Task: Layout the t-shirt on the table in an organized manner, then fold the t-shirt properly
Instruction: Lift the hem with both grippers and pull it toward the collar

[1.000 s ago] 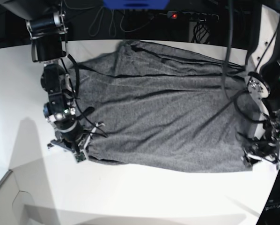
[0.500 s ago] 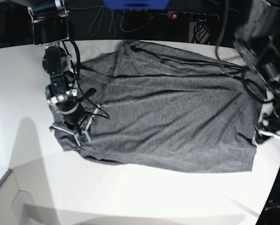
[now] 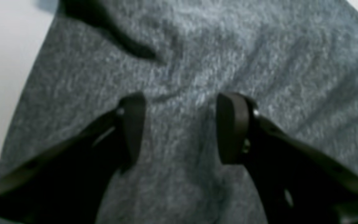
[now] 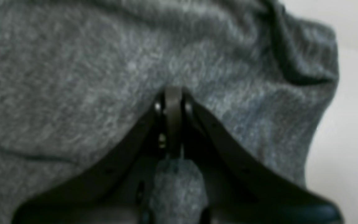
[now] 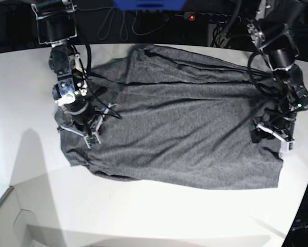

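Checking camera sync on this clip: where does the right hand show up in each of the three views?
Base: right hand, left of centre, on the t-shirt's left part.
Right wrist: lower centre, shut, grey cloth lying beneath its fingers.
Left wrist: not in it.
Shared landmark: the t-shirt's edge against the white table.

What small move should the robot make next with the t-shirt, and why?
Probably close the left gripper on the cloth under it: its jaws stand open over the t-shirt, holding nothing, while the right gripper is shut and empty over the t-shirt. Then the left could pull it flat on the table.
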`<state>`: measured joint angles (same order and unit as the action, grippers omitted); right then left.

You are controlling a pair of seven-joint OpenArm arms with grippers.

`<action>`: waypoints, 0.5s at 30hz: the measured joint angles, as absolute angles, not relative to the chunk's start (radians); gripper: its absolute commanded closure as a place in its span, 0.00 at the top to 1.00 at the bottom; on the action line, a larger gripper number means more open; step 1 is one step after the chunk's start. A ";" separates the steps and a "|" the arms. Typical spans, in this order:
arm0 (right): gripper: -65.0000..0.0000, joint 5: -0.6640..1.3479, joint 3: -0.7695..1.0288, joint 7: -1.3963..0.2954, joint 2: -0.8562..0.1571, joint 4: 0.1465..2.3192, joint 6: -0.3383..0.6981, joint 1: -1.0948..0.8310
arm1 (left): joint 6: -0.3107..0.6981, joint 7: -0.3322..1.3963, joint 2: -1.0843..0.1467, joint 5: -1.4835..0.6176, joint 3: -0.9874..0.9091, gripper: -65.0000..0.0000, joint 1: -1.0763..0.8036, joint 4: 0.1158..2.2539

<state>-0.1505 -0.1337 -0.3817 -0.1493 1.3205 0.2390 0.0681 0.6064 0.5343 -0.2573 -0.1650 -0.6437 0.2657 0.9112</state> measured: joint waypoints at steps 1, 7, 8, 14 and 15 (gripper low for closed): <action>0.00 -0.150 -0.133 -0.381 -0.151 1.324 0.239 0.062 | 0.602 0.540 -0.268 -0.165 -0.645 0.54 0.263 0.910; 0.00 -0.149 -0.136 -0.334 -0.170 1.338 0.239 0.009 | 0.602 0.541 -0.284 -0.175 -0.643 0.54 0.200 0.967; 0.00 -0.149 -0.136 -0.326 -0.170 1.340 0.234 0.000 | 0.601 0.540 -0.285 -0.173 -0.643 0.54 0.176 0.991; 0.00 -0.150 -0.128 -0.313 -0.172 1.403 0.228 -0.081 | 0.601 0.545 -0.285 -0.167 -0.645 0.54 0.094 1.082; 0.00 -0.150 -0.128 -0.316 -0.172 1.428 0.228 -0.104 | 0.601 0.542 -0.285 -0.170 -0.645 0.54 0.082 1.089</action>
